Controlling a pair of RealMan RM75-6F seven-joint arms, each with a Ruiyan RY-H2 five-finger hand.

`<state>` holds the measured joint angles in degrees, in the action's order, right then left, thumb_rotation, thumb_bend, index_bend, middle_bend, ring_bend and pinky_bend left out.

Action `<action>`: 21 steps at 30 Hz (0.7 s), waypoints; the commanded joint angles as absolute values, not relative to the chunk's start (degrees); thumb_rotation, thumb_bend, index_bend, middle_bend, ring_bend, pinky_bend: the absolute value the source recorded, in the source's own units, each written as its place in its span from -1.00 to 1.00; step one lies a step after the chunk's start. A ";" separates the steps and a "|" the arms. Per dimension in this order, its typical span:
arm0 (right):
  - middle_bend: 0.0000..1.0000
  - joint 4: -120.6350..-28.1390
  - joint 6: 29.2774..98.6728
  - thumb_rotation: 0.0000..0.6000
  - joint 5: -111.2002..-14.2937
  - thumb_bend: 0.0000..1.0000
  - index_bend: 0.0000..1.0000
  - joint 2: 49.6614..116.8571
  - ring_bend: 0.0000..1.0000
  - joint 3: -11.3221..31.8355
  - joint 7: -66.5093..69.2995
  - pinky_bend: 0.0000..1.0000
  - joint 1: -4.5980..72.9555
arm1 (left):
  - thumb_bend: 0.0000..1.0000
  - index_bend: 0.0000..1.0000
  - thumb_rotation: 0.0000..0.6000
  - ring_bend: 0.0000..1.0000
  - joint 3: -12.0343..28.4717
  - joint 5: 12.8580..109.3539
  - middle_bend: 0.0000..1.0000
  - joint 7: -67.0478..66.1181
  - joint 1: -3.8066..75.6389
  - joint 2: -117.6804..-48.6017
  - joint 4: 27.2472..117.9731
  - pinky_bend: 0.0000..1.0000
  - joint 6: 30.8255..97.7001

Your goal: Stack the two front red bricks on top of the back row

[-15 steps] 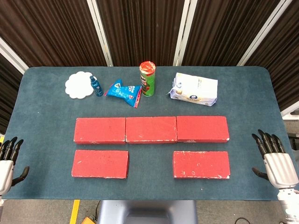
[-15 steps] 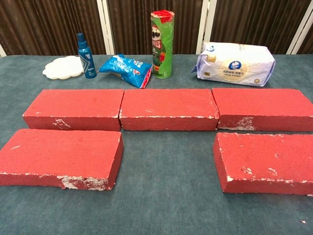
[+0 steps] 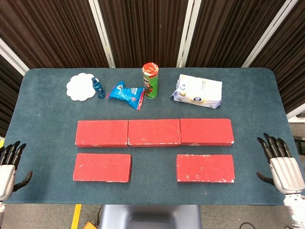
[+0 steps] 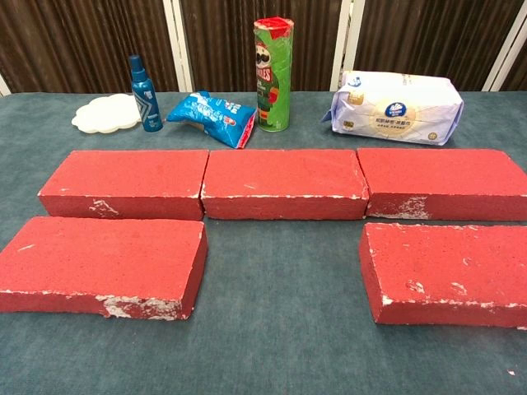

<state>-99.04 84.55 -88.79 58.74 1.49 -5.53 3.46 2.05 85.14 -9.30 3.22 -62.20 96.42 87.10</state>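
Table (image 3: pixel 43 119) covered in dark teal cloth. Back row (image 3: pixel 154 132): 3 red bricks lay flat, end to end, touching. 2 front red bricks sat nearer the robot, each flat on the cloth: front left brick (image 3: pixel 102 167) below the row's left end, front right brick (image 3: pixel 205 168) below its right end, a wide bare gap between them. Neither was stacked yet.

Left hand (image 3: pixel 6 167) hovered off the table's left edge, fingers (image 3: pixel 13 150) apart, holding nothing. Right hand (image 3: pixel 282 167) hovered off the right edge, fingers likewise spread and empty. Both well apart from the bricks.

Along the far side: white doily (image 3: pixel 80 86), blue spray bottle (image 3: pixel 98 88) upright, blue snack bag (image 3: pixel 127 93), green chip can (image 3: pixel 150 80) upright, white tissue pack (image 3: pixel 198 91).
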 commanded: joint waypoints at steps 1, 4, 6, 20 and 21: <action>-0.85 -99.06 84.50 1.00 -88.87 -1.00 -0.83 58.72 -0.81 1.44 -5.41 -1.00 3.46 | -0.37 -1.00 1.00 -1.00 1.88 84.61 -1.00 -8.44 3.64 -61.85 96.47 -0.93 85.67; -0.85 -99.20 83.65 1.00 -88.84 -1.00 -0.83 58.57 -0.81 1.12 -5.09 -1.00 3.68 | -0.41 -1.00 1.00 -1.00 1.97 83.16 -1.00 -7.38 4.71 -60.09 98.38 -0.93 82.67; -0.85 -99.56 82.50 1.00 -88.28 -1.00 -0.83 58.15 -0.81 0.82 -5.07 -1.00 3.87 | -0.44 -1.00 1.00 -1.00 1.91 82.97 -1.00 -8.35 5.90 -57.84 100.99 -0.95 80.40; -0.85 -100.60 78.87 1.00 -86.22 -1.00 -0.83 57.46 -0.81 0.43 -6.15 -1.00 5.01 | -0.51 -1.00 1.00 -1.00 4.62 67.60 -1.00 -30.81 19.02 -42.94 127.42 -0.99 63.08; -0.85 -100.64 78.76 1.00 -86.16 -1.00 -0.83 57.51 -0.82 0.43 -6.27 -1.00 5.07 | -0.52 -1.00 1.00 -1.00 4.79 66.45 -1.00 -31.67 19.88 -43.25 128.15 -0.99 62.44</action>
